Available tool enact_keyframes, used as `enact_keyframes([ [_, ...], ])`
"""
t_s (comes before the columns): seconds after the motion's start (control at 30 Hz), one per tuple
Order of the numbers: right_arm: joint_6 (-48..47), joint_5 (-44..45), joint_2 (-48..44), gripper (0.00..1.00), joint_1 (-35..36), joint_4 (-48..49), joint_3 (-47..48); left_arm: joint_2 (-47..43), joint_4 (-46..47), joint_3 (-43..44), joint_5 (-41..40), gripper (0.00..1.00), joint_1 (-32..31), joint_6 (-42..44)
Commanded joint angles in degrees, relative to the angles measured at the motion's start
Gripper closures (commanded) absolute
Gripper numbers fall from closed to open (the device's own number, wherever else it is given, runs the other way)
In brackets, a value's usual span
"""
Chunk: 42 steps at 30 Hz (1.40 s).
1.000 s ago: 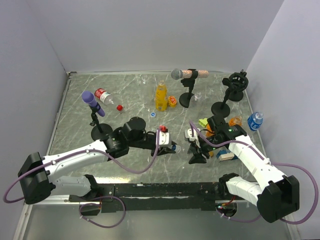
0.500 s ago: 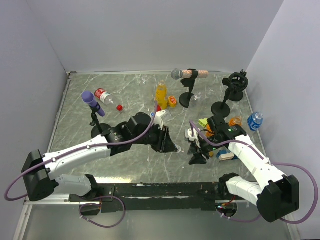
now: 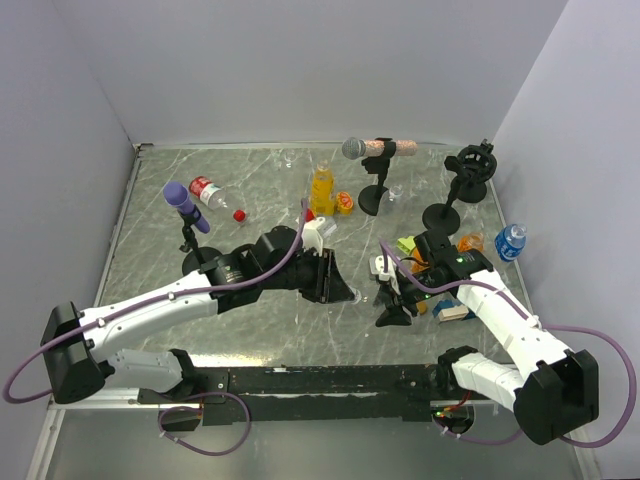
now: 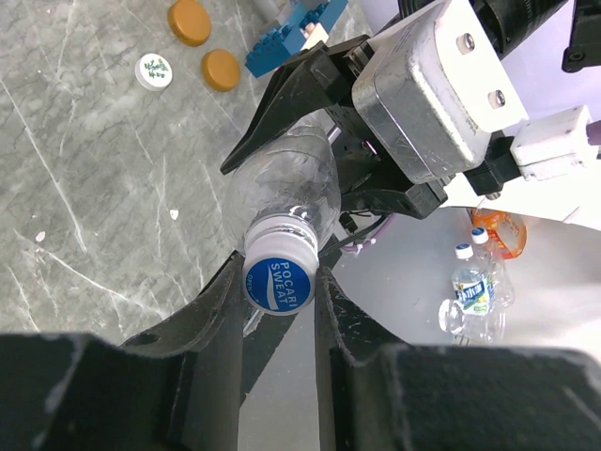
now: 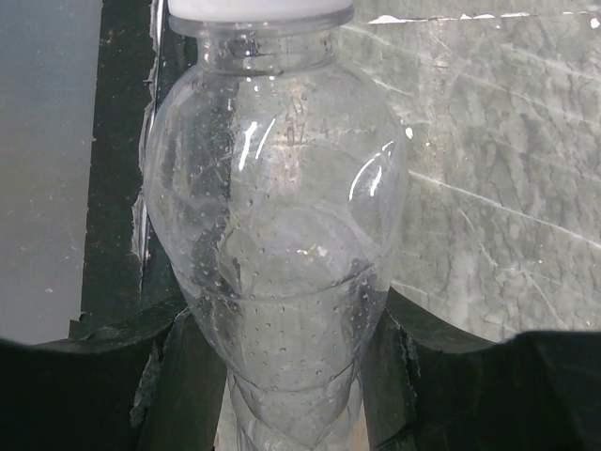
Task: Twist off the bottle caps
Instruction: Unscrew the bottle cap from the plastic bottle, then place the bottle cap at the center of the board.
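Left arm [image 3: 160,300] swung; cap [image 4: 279,285] pinched between fingers [image 4: 211,310].

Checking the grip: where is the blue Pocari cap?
Left wrist view, centre: the blue cap sits on the clear bottle, pinched by the left gripper.

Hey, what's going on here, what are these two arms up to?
The two arms are working on one clear bottle held between them. The right gripper is clamped around its body, and the left gripper is closed on its blue cap, which sits on the neck, not yet off. A loose red cap lies on the table near another bottle on its side.
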Motion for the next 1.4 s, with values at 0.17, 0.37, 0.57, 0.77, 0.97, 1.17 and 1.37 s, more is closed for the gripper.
enact_keyframes([
  [0.17, -1.42, -0.06, 0.15, 0.81, 0.49, 0.22, 0.09, -2.74, 3.54, 1.07, -0.74, 0.96, 0.38, -2.03],
  [0.37, -1.42, -0.15, 0.15, 0.81, 0.49, 0.13, 0.09, -4.23, 3.36, 0.19, -1.36, 0.96, 1.00, -2.20],
  [0.57, -1.42, -0.15, 0.24, 0.81, 0.49, 0.13, 0.09, -5.90, 0.82, -0.78, -3.29, 0.96, 1.70, -1.15],
  [0.77, -1.33, -0.15, -0.02, 0.81, 0.49, 0.22, 0.09, -8.27, -2.00, -3.85, -9.00, 0.96, 3.10, 1.48],
  [0.97, -1.24, -0.06, -0.11, 0.80, 0.49, 0.31, 0.09, -6.79, -0.24, -8.33, -11.38, 0.96, 4.42, 2.98],
  [1.17, -1.15, 0.03, -0.11, 0.80, 0.49, 0.31, 0.09, -4.15, 1.25, -9.30, -12.88, 0.96, 5.13, 4.21],
  [1.37, -1.24, -0.06, -0.11, 0.80, 0.49, 0.31, 0.09, 0.77, 4.50, -10.18, -11.91, 0.94, 7.23, 5.53],
])
